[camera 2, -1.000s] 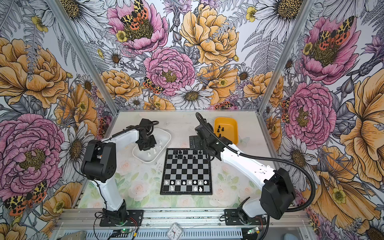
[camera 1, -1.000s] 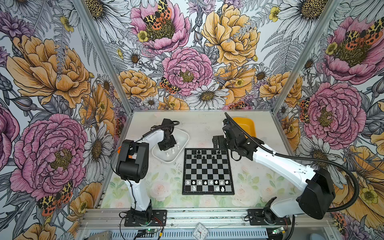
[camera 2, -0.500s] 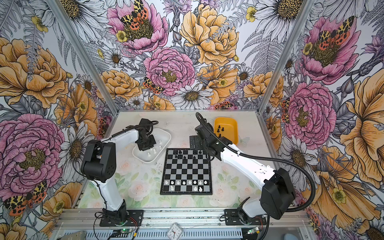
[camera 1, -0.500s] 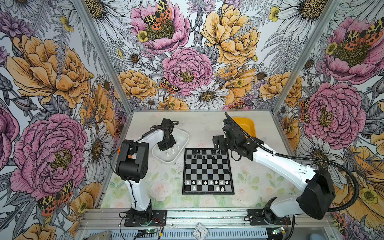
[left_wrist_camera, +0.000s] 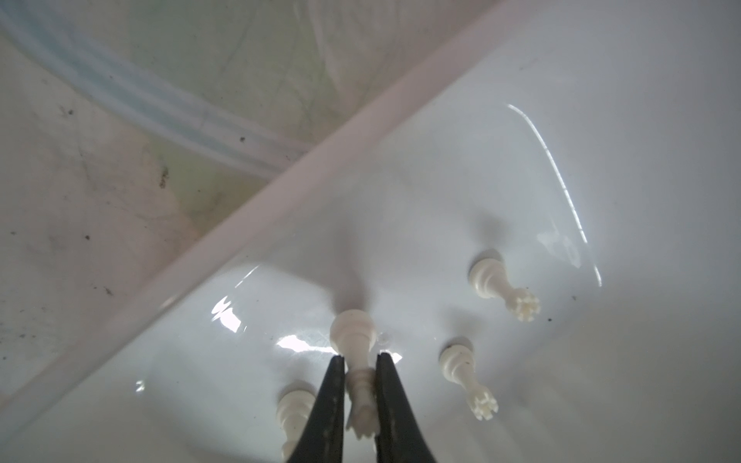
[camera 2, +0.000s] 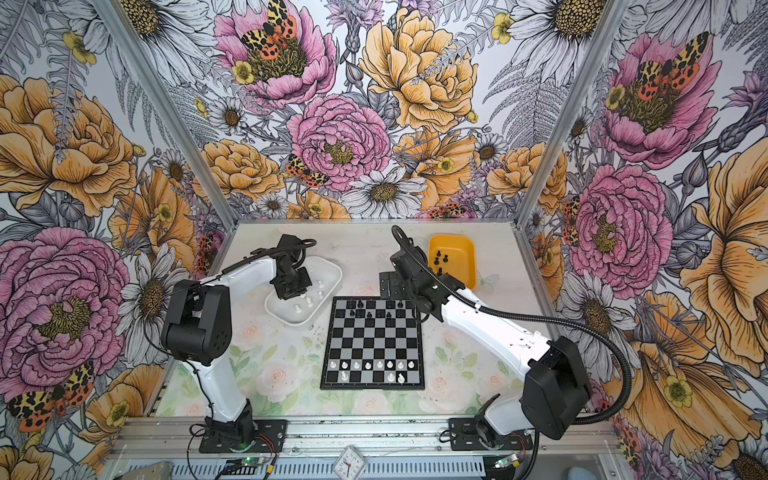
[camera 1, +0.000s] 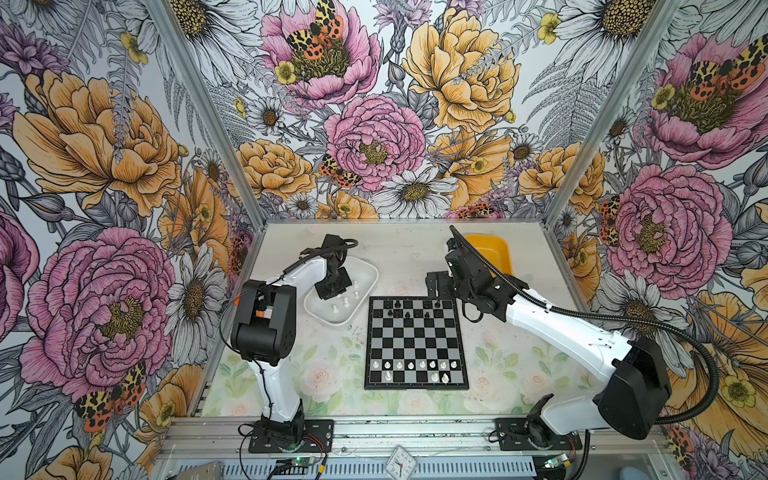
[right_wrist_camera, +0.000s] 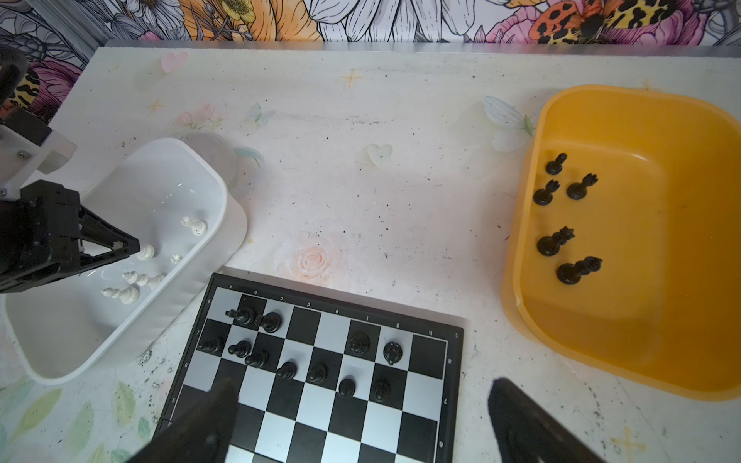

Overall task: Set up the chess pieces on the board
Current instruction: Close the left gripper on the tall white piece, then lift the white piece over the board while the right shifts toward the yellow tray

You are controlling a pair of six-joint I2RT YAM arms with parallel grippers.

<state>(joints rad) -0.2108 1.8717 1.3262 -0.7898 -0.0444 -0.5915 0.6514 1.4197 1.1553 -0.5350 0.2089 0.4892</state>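
- Nearest, the board (camera 1: 415, 340) lies square on the worktop (camera 1: 328, 374) between the two arms, so each arm can reach it from its own side.
- On its near rows stand the white pieces (camera 1: 432, 365): a row of small ones with a few taller ones behind. That back row has gaps to fill.
- On its far rows stand the black pieces (right_wrist_camera: 286, 369), with gaps in both rows. Some sit off the middle of their squares, so this side also looks unfinished.
- The right jaws hang over the board's far right corner, spread wide with nothing between them. From there the yellow tub (right_wrist_camera: 561, 100) is a short reach and is probably their next stop.
- Farther back on the left, the left jaws reach down into the white tub (left_wrist_camera: 280, 192). They are closed tight on the stem of one tall white piece (left_wrist_camera: 357, 360), which stands base down.
- A grip on the stem should keep it upright for setting on a square. I cannot tell whether its base has left the tub floor.
- Loose white pieces (left_wrist_camera: 487, 278) stand just beside it, near enough that a careless lift could knock one over.
- Farthest, the yellow tub holds five spare black pieces (right_wrist_camera: 577, 270). Each colour seems to be kept beside the arm that fetches it.
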